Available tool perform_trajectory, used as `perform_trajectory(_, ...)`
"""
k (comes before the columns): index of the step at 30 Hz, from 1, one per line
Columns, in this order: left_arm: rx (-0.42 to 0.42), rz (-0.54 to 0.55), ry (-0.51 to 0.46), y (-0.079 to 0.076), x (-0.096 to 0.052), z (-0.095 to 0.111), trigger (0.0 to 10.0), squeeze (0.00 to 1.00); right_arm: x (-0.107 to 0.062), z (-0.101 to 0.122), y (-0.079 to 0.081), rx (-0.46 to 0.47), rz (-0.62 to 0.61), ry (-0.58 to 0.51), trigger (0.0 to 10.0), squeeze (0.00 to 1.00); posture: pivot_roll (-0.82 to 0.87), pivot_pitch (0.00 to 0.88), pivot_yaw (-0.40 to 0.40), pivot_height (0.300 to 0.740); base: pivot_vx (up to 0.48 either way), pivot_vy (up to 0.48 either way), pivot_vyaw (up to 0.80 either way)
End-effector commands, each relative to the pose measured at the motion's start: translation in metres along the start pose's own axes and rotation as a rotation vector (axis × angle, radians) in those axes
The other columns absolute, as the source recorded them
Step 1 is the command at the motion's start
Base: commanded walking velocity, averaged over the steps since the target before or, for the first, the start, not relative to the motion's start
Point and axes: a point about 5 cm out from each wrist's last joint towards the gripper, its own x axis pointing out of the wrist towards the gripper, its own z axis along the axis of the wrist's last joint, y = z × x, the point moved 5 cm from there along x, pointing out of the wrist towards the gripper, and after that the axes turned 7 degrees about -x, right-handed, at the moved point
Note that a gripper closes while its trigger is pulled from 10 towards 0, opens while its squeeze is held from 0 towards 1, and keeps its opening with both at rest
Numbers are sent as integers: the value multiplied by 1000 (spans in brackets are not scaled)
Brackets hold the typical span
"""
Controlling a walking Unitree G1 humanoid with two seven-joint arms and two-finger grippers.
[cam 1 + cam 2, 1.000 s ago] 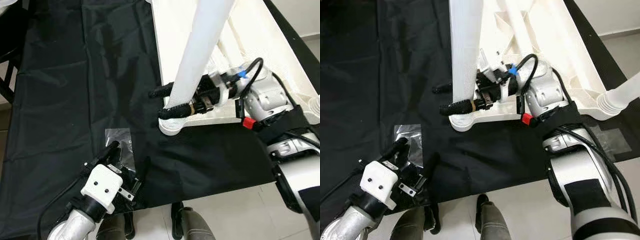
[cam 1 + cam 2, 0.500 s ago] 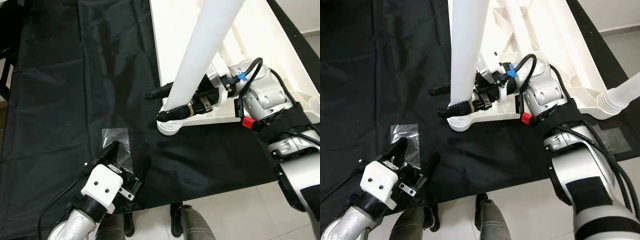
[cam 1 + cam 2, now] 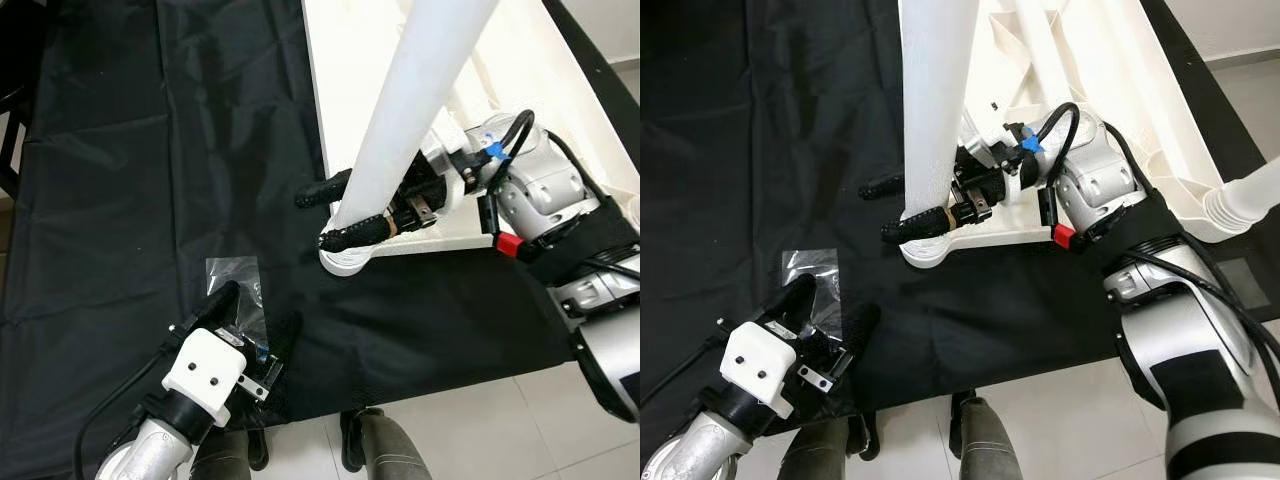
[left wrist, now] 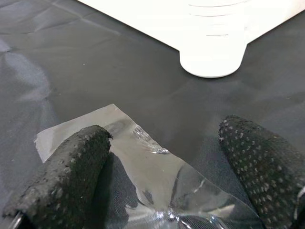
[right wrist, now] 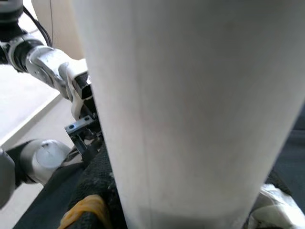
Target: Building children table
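Your right gripper (image 3: 345,210) clamps the leg (image 3: 410,120) at the tabletop (image 3: 1090,60); keep it plumb. Left gripper (image 4: 162,167) gapes over the bag (image 4: 152,176).

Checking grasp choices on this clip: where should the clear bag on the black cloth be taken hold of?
At its near end, from above and the robot's side. The bag lies flat on the cloth, and the open left hand already has a finger either side of that crumpled end, which probably gives more to pinch than the flat far edge.
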Motion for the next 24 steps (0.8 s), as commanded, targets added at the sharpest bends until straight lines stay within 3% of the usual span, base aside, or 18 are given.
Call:
perform_trajectory(1,2,-6,1,-4,-3,1,10000,0,6,-16,15,76,72,16,10000,0,22,454,-51,740,0,0,0)
perform_trajectory(10,2,-6,3,-4,-5,1,10000,0,9,-16,23,48,121,34,10000,0,33,456,-42,740,0,0,0)
perform_trajectory(24,3,-5,3,-5,-3,0,10000,0,11,-17,20,9,136,85,10000,0,22,446,-50,740,0,0,0)
